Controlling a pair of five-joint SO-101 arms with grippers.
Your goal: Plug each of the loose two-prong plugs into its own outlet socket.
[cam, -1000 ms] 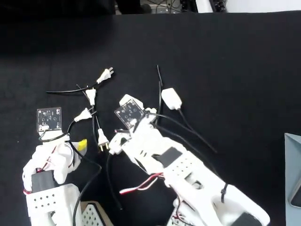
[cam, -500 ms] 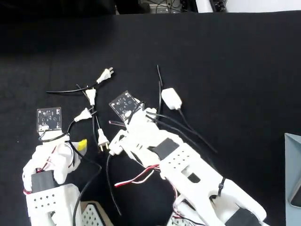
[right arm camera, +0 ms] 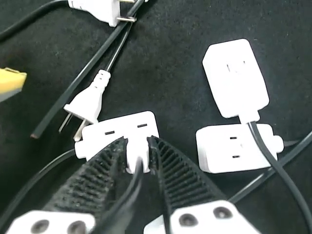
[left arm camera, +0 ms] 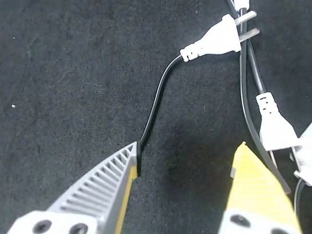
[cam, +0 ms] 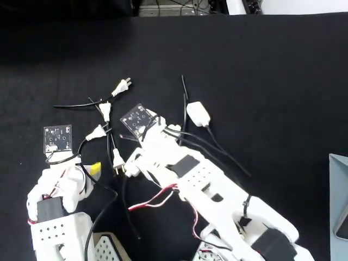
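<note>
Left gripper (left arm camera: 188, 146) sits at the near-left of the black table (cam: 283, 70). Its jaws are spread wide with nothing between them. A black cord (left arm camera: 156, 102) runs from beside its grey finger (left arm camera: 107, 185) to the third plug (left arm camera: 219, 38).

Four loose plugs lie on the table just right of it:
- top plug (cam: 122, 86), farthest out
- second plug (cam: 105, 111)
- third plug, beside the second
- fourth plug (cam: 117, 159), nearest the arms, close to the left gripper's yellow finger (cam: 95, 168)

Right gripper (right arm camera: 136, 145) is at table centre, narrowed and clamped on a white plug at the near edge of a socket (right arm camera: 117, 131). The fourth plug's prongs lie just beside that socket's end, not in a slot.

Further right are two more sockets, just beside each other: upper socket (right arm camera: 235, 78) and lower socket (right arm camera: 236, 148).
</note>
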